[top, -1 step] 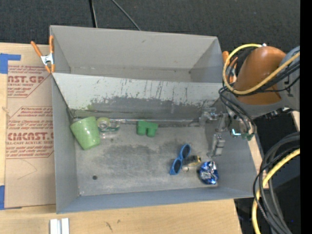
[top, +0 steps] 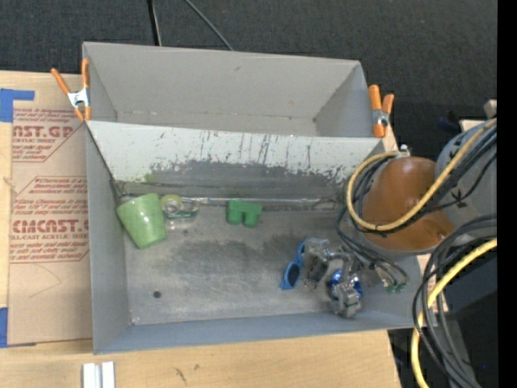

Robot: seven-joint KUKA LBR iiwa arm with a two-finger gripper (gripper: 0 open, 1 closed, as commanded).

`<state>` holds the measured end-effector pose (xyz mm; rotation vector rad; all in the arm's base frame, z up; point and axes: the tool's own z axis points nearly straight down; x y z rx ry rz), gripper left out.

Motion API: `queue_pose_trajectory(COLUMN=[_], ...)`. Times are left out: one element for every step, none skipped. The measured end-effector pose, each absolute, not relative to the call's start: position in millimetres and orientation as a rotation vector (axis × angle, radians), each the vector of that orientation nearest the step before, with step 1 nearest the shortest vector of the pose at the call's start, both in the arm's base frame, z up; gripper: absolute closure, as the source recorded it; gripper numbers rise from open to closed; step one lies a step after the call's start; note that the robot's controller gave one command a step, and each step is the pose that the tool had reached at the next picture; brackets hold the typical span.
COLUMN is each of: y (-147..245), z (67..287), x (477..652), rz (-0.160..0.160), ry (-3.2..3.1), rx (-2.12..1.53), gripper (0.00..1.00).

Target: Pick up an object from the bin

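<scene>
My gripper is low in the bin's front right corner, close to the floor. A small blue curved piece lies right against its left side; whether the gripper touches it I cannot tell. A small green block lies by the back wall, well to the gripper's upper left.
A light green cup lies on its side at the bin's left end, with a clear plastic thing beside it. The arm with its brown dome and looped cables hangs over the right rim. A tiny dark speck lies front left.
</scene>
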<state>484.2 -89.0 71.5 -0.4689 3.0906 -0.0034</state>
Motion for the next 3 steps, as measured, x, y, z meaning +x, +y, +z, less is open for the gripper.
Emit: queue_pose_trajectory(y=[-156,-152,-108], z=[74,73,207], x=[510.5,509.8,491.7], rz=[-0.005,0.0,-0.003], ry=[3.126,3.127,3.123], rx=[-0.275,-0.283,-0.248], gripper=[0.0,1.0,1.0])
